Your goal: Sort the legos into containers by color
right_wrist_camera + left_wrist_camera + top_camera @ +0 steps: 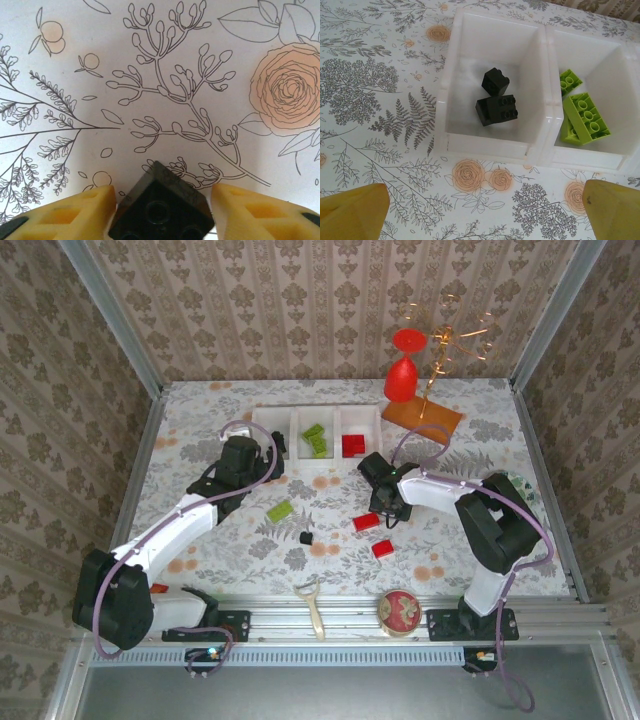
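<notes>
From above, my left pincer (262,447) hangs at the near wall of the containers (293,425), three white bins in a row at the far side of the table (200,420). The middle bin holds lime green bricks (316,438) and the right bin holds a red brick (353,445). My right pincer (388,510) points down at the table in front of the right bin. Loose on the table are a green brick (280,510), a small black cube (306,537) and two red legos (366,522).

In the left wrist camera, my left pincer (485,210) is wide open, with nothing between its yellow fingers (355,215). Just ahead of it is the left bin, with two black bricks (496,97) inside; the next bin has three green ones.

In the right wrist camera, a black brick (160,215) sits on the table between the fingers (80,210) of my right pincer (162,195). The left finger seems to touch it, and beside the right finger a thin strip of table shows. I cannot tell if it is gripped.
</notes>
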You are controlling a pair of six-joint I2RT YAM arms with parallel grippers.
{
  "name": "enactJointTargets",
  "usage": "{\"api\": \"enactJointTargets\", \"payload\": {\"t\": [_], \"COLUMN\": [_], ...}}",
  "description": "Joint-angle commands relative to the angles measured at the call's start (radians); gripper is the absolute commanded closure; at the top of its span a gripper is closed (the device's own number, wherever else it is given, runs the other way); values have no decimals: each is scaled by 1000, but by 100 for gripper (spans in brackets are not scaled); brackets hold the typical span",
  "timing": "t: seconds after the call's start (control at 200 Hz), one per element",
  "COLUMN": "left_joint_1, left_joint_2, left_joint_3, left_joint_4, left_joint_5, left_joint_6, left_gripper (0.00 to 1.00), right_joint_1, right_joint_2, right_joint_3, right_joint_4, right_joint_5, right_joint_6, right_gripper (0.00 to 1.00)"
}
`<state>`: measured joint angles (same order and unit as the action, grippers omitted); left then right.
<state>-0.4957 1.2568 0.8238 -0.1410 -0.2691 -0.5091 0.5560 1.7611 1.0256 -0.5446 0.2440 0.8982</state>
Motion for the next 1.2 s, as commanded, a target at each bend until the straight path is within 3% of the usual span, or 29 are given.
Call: {"api": "enactJointTargets", "payload": {"t": [0.0, 0.245, 0.47, 0.89, 1.195], "left_joint_1": [6, 8, 8, 9, 11], "left_joint_2": [0, -4, -3, -10, -8], "left_joint_3": [-18, -18, -20, -22, -20], "left_joint_4": [11, 11, 15, 12, 14], "left_joint_5": [8, 5, 5, 3, 3], "left_joint_6": [-24, -24, -26, -26, -26], "left_gripper": [0, 0, 0, 0, 0], "right_joint_1": [-5, -5, -4, -4, -4], "right_joint_2": [14, -1, -13, -20, -76], "right_joint_3": [-15, -7, 3, -13, -50], "right_joint_4": [3, -1, -23, -80, -91], "right_joint_5": [-10, 1, 34, 62, 58], "right_joint_6": [20, 0, -35, -15, -18], "right_gripper": [51, 61, 62, 41, 35]}}
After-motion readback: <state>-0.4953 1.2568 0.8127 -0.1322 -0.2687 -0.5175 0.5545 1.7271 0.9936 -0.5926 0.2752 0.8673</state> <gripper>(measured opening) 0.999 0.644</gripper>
